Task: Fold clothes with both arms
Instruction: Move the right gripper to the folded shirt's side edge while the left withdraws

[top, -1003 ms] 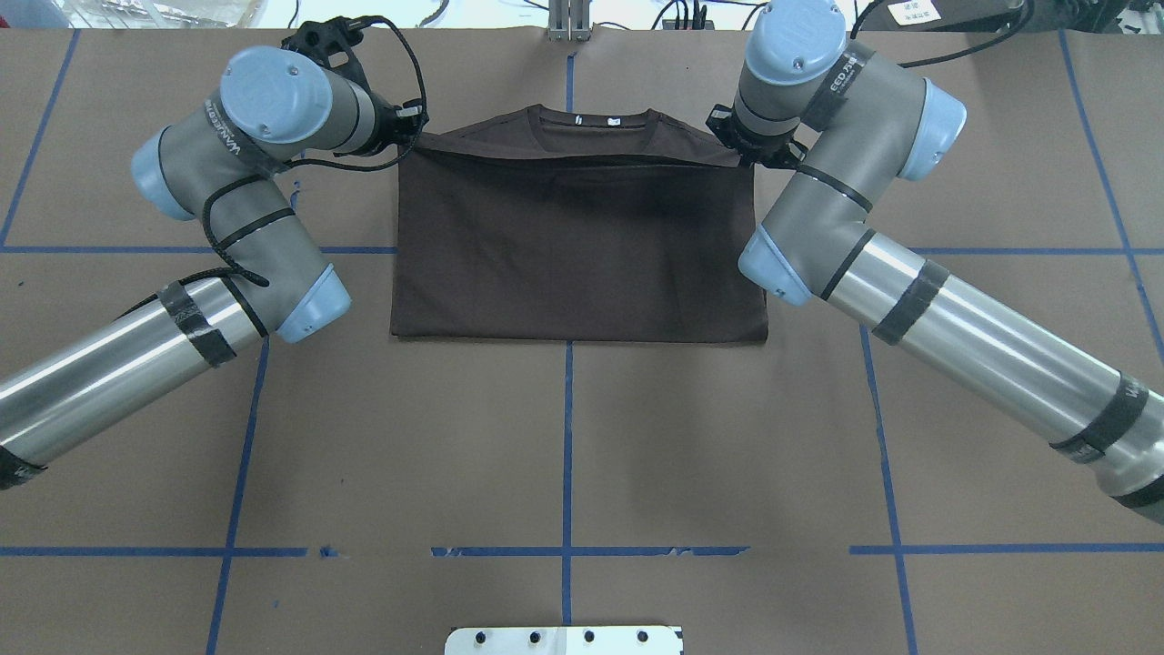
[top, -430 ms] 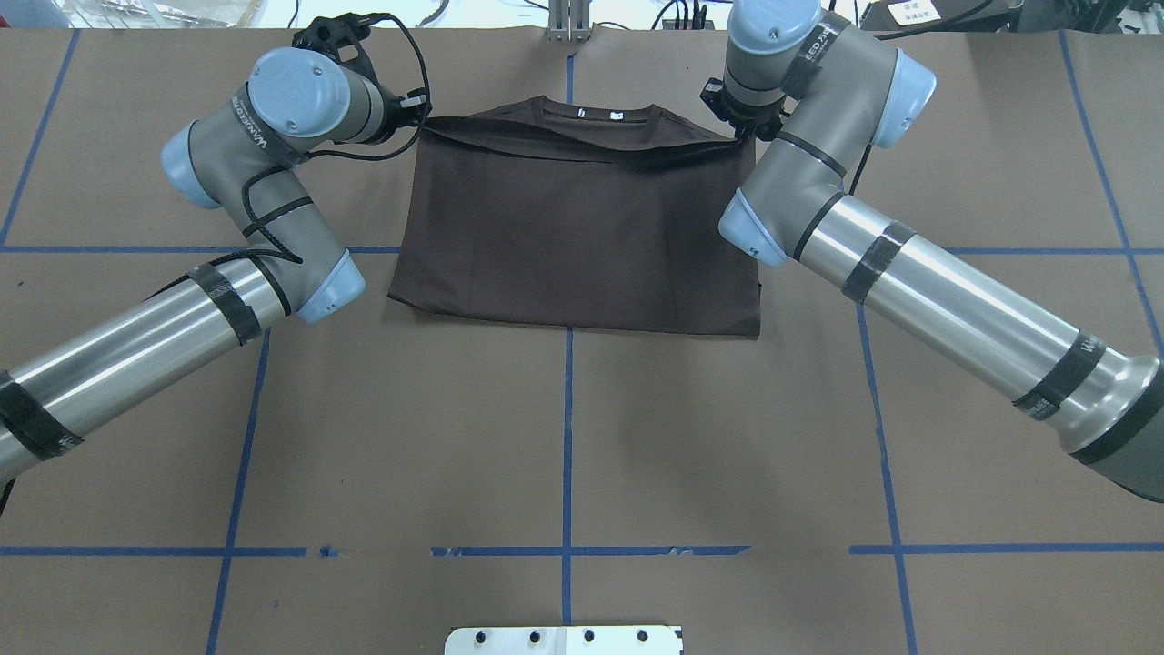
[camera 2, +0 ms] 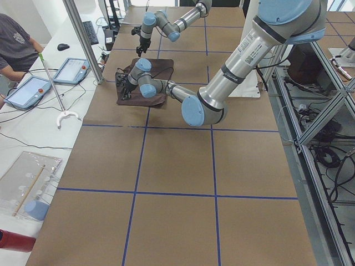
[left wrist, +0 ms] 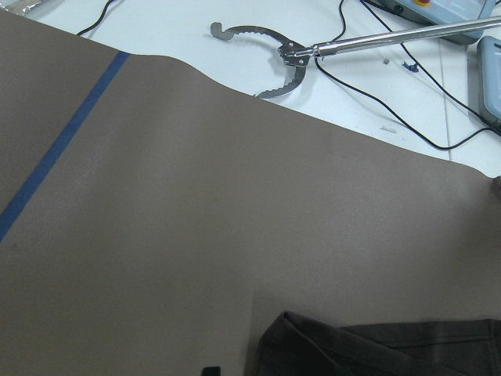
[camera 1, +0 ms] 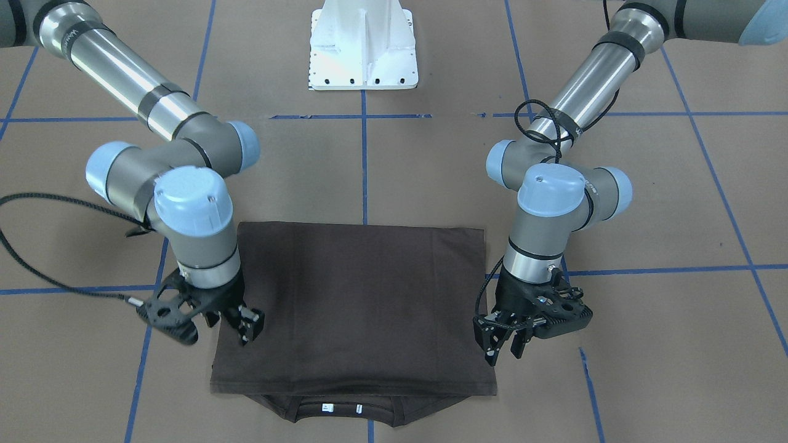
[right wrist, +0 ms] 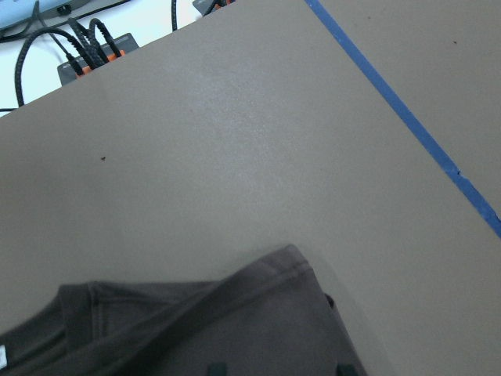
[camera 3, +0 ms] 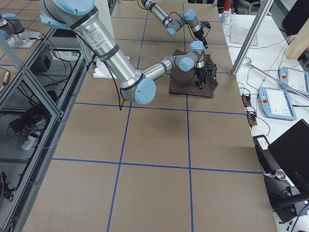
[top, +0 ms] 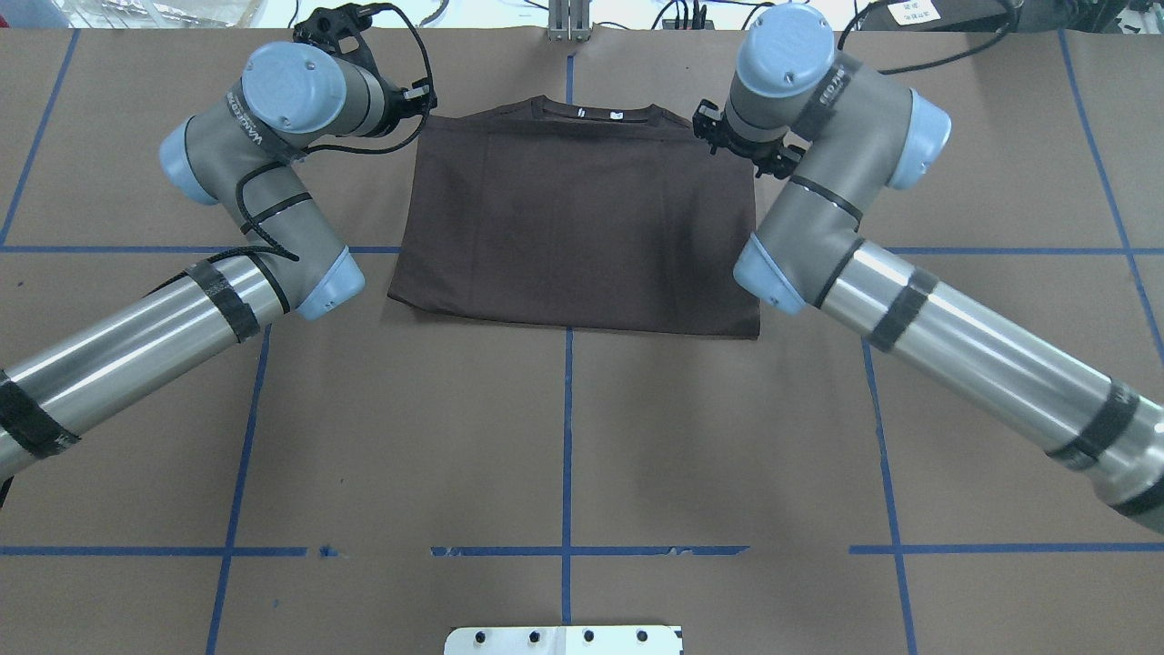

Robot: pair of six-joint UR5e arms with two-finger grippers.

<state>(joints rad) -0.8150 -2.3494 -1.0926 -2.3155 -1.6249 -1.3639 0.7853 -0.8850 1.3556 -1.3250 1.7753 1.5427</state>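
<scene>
My left jaws (camera 1: pixel 503 352) hang spread apart with nothing in them, just off the shirt's far corner on that side. The shirt (top: pixel 582 236) lies flat at the far middle of the worktop (top: pixel 582 437), folded in half so the top layer stops just short of the collar (top: pixel 596 114). No sleeves poke out. My right jaws (camera 1: pixel 243 329) are spread and empty too, over the other far corner.

I'd say one fold's done, with maybe a sideways one left. The near fold edge sits a bit skewed. The worktop's far edge is close past the collar, and there's way more room toward my base.
</scene>
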